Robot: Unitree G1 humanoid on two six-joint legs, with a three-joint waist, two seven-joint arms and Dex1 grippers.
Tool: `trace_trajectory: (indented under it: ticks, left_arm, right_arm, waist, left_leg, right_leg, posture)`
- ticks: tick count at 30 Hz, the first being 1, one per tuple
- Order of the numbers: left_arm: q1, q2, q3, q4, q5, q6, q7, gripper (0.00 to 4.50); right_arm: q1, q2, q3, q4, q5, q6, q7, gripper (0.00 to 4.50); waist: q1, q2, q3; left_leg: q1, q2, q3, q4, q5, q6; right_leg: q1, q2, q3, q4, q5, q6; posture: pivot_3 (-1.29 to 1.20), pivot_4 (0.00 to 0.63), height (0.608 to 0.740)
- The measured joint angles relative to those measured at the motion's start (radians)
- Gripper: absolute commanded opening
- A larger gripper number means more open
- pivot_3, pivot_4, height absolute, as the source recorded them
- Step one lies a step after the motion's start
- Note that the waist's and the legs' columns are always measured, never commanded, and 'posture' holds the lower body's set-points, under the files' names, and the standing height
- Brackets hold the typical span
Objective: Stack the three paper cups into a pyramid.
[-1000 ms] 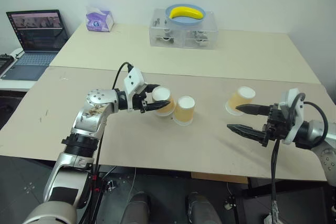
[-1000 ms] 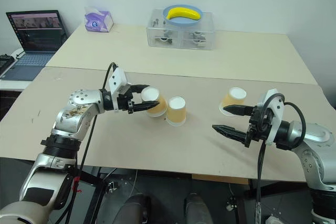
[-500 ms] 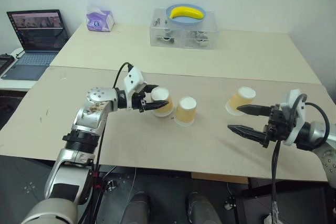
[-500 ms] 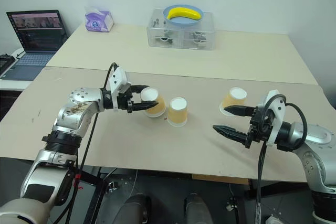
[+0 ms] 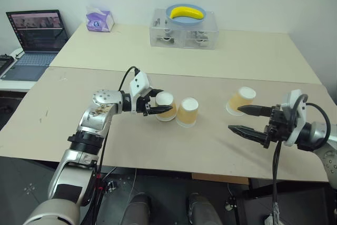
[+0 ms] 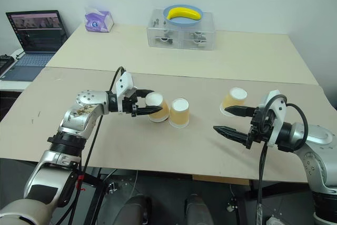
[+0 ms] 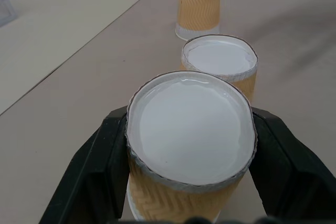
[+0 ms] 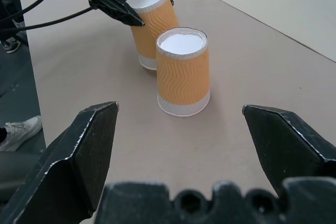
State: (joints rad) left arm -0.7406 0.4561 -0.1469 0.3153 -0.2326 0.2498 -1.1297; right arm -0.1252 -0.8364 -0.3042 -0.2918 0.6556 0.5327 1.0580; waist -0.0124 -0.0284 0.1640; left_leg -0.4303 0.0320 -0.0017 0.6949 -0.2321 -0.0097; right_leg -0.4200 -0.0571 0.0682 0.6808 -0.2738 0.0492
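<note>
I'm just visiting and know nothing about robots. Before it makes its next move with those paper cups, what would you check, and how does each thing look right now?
1. Left gripper shut on the left cup, a finger on each side: ok.
2. Held cup upright: not ok, it leans away from the middle cup.
3. Held cup's rim flat on the table: cannot tell.
4. Middle cup standing upside down, ready as a base: ok.
5. Right gripper open and empty, beside the third cup: ok.
6. Pyramid built: not ok, the third cup stands apart and nothing is on top.
</note>
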Motion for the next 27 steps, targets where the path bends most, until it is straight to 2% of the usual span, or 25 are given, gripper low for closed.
trace_trajectory:
  ticks: [13, 15, 16, 17, 24, 27]
  left_arm:
    - [0.003, 0.006, -0.029, -0.001, 0.035, -0.001, -0.006, 3.0]
    - [0.003, 0.005, -0.029, 0.0, 0.037, -0.001, -0.003, 3.66]
    - [0.003, 0.004, -0.029, 0.0, 0.037, -0.001, -0.003, 3.82]
    - [0.003, 0.002, -0.029, 0.001, 0.037, -0.001, -0.002, 4.39]
    - [-0.021, -0.025, -0.022, 0.049, 0.046, -0.006, 0.053, 4.48]
    - [-0.038, -0.039, 0.018, 0.05, 0.016, 0.017, 0.066, 4.48]
  right_arm:
    - [0.014, -0.01, -0.013, -0.013, 0.021, 0.001, 0.0, 4.5]
    - [0.014, -0.013, -0.02, -0.014, 0.025, 0.001, -0.001, 4.5]
    - [0.014, -0.013, -0.02, -0.014, 0.026, 0.001, -0.001, 4.5]
    - [0.015, -0.013, -0.02, -0.014, 0.026, 0.001, -0.001, 4.5]
    - [0.015, -0.014, -0.02, -0.014, 0.027, 0.001, -0.011, 4.5]
    - [0.015, -0.014, -0.02, -0.014, 0.027, 0.001, -0.012, 4.5]
  waist:
    - [0.0, 0.0, 0.0]
    - [0.0, 0.0, 0.0]
    - [0.0, 0.0, 0.0]
    - [0.0, 0.0, 0.0]
    - [0.0, 0.0, 0.0]
    - [0.0, 0.0, 0.0]
  left_leg:
    - [0.0, 0.0, 0.0, 0.0, 0.0, 0.0]
    - [0.0, 0.0, 0.0, 0.0, 0.0, 0.0]
    - [0.0, 0.0, 0.0, 0.0, 0.0, 0.0]
    - [0.0, 0.0, 0.0, 0.0, 0.0, 0.0]
    - [0.0, 0.0, 0.0, 0.0, 0.0, 0.0]
    - [0.0, 0.0, 0.0, 0.0, 0.0, 0.0]
  right_leg:
    - [0.0, 0.0, 0.0, 0.0, 0.0, 0.0]
    - [0.0, 0.0, 0.0, 0.0, 0.0, 0.0]
    - [0.0, 0.0, 0.0, 0.0, 0.0, 0.0]
    - [0.0, 0.0, 0.0, 0.0, 0.0, 0.0]
    - [0.0, 0.0, 0.0, 0.0, 0.0, 0.0]
    - [0.0, 0.0, 0.0, 0.0, 0.0, 0.0]
  posture:
    - [0.0, 0.15, 0.694]
    - [0.0, 0.15, 0.694]
    - [0.0, 0.15, 0.694]
    - [0.0, 0.15, 0.694]
    - [0.0, 0.15, 0.694]
    - [0.0, 0.15, 0.694]
